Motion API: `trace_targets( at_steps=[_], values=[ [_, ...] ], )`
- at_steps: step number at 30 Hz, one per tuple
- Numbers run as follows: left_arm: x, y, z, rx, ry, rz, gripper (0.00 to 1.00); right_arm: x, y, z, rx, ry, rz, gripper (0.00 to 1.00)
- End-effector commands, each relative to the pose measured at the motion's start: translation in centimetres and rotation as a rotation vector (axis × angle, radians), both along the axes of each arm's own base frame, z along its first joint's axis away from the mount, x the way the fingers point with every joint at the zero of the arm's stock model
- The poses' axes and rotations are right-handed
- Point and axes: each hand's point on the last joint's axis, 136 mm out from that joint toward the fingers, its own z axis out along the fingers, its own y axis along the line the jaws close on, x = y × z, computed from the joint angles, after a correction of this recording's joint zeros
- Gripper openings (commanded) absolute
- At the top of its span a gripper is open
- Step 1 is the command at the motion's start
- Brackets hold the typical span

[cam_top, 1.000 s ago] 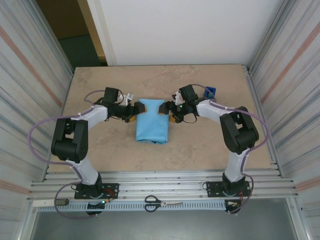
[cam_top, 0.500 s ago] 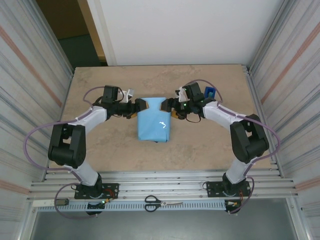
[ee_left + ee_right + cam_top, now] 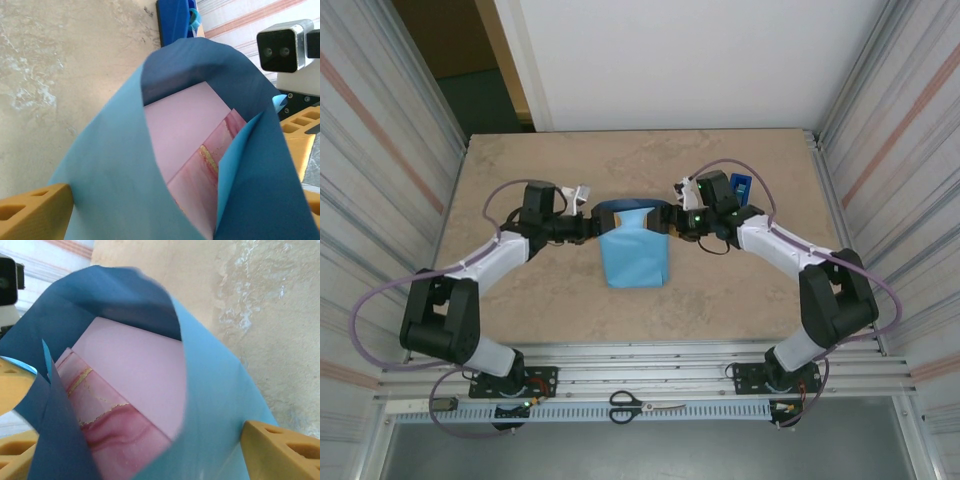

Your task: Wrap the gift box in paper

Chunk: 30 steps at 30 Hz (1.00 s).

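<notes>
Jaws spread wide, the left gripper [image 3: 590,226] and right gripper [image 3: 668,222] flank the open end of the thin navy-and-sky-blue paper [image 3: 635,260] — likely to fold it over the squat pink marbled gift box [image 3: 187,132].

scissors [image 3: 642,405] — front rail [image 3: 720,411], tape dispenser [image 3: 741,186]

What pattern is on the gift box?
The gift box shows pink marbling with gold veins; right wrist view.

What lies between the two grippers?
The paper, wrapped round the gift box, spans from left gripper to right gripper in top view; wrist views show the box.
</notes>
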Motion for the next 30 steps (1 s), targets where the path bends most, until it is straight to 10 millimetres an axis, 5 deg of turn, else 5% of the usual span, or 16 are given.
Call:
trace_targets(
  at_steps=[1,8,14,19,30],
  values=[
    [-1.7,-0.9,2.1,-0.029,-0.095,-0.059,0.92,-1.4,0.4,1.5,0.003,-0.102,0.056,0.83],
    [-4.4,-0.5,1.9,0.007,-0.121,-0.056,0.93,-4.4,0.9,1.1,-0.062,-0.194,0.11,0.85],
    [-6.0,0.3,1.3,0.063,-0.14,-0.038,0.94,-5.8,0.3,-1.2,-0.212,-0.233,0.089,0.84],
    [-6.4,0.8,1.2,0.096,-0.156,-0.016,0.96,-5.9,-0.3,-2.6,-0.295,-0.254,0.031,0.81],
    [-6.7,2.6,2.4,0.206,-0.27,0.063,0.99,-5.4,0.4,-1.4,-0.316,-0.287,-0.014,0.75]
  ],
)
